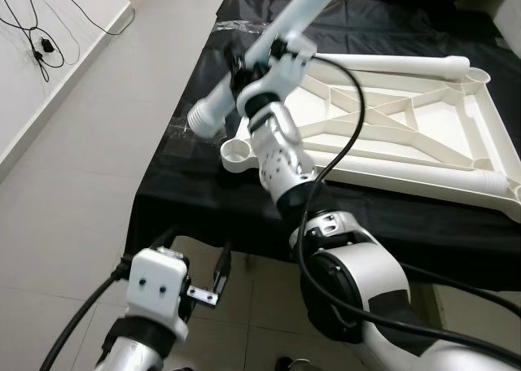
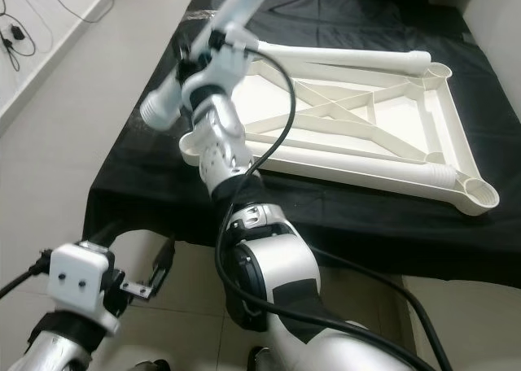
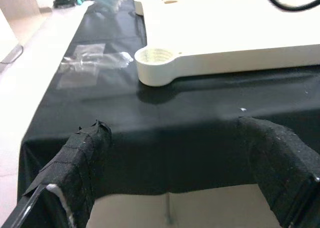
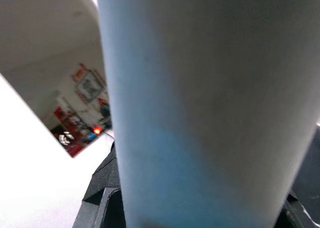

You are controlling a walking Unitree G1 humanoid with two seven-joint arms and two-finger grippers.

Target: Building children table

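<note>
An upside-down white plastic children's tabletop with ribbed underside lies on a surface covered by black cloth, taking up the far and right part of it. Two white plastic tube legs lie along its long sides, one by the far edge and one by the near edge. A round leg socket at the tabletop's near-left corner stands open, with threads visible inside in the left wrist view. The right pincer is raised above that corner, clamped on a third leg, a pale blue-white plastic tube, which is held tilted in the air, its wide lower end hanging just beyond the socket toward the surface's left edge, not touching it. The left pincer hangs low in front of the surface's near edge over the tiled floor, its black-taped fingers spread apart and holding nothing. Strips of clear tape are stuck on the cloth near the left edge.
</note>
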